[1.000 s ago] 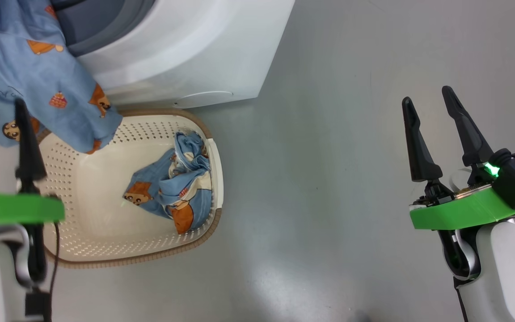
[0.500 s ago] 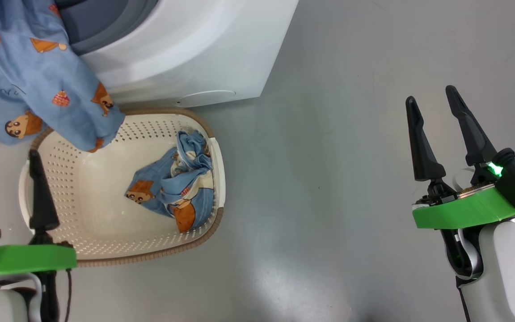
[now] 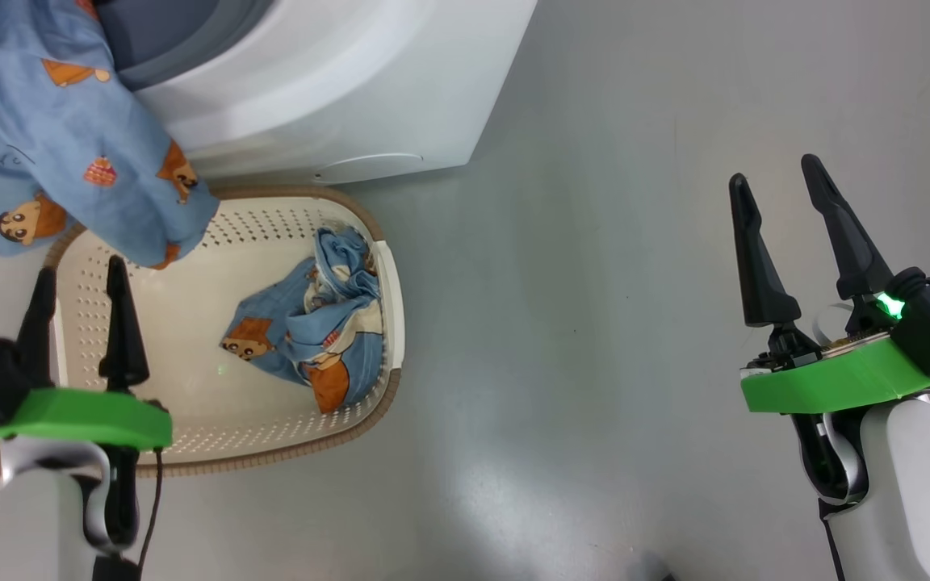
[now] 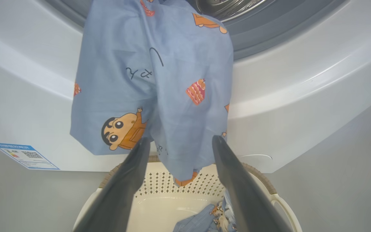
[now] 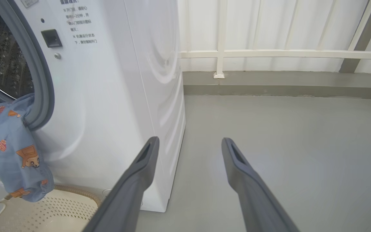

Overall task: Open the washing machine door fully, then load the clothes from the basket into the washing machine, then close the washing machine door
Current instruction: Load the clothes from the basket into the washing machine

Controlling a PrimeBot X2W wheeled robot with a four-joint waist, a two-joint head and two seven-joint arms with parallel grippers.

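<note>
Since a second ago the left claw (image 3: 81, 269) has drawn back from the hanging cloth (image 3: 53, 153) and now sits over the near left part of the basket (image 3: 190, 420), both of its fingers in the head view. Its fingers stand apart and hold nothing. The right claw (image 3: 774, 171) has kept its place over the bare floor (image 3: 594, 323), well apart from the basket, fingers also spread and empty. The washing machine (image 3: 336, 81), the basket and both cloths lie as they did.

The hanging cloth runs lengthwise down out of the drum (image 5: 2, 71), over the grey rubber seal (image 5: 43, 80) and the white front panel. Its lower hem points down at the basket's far rim. It is thin light-blue fabric with soft folds, printed with orange-brown cartoon figures and small cakes. The crumpled cloth (image 3: 312, 339), of the same print with cream patches, lies bunched at the right end inside the basket.

The basket stands on the floor just in front of the machine, its long side along the machine's front. It is cream plastic, rectangular with rounded corners, with rows of small holes and a brown woven-look rim. The machine is a smooth glossy white box with a blue label (image 4: 24, 156) low on its front. The drum is perforated steel.
</note>
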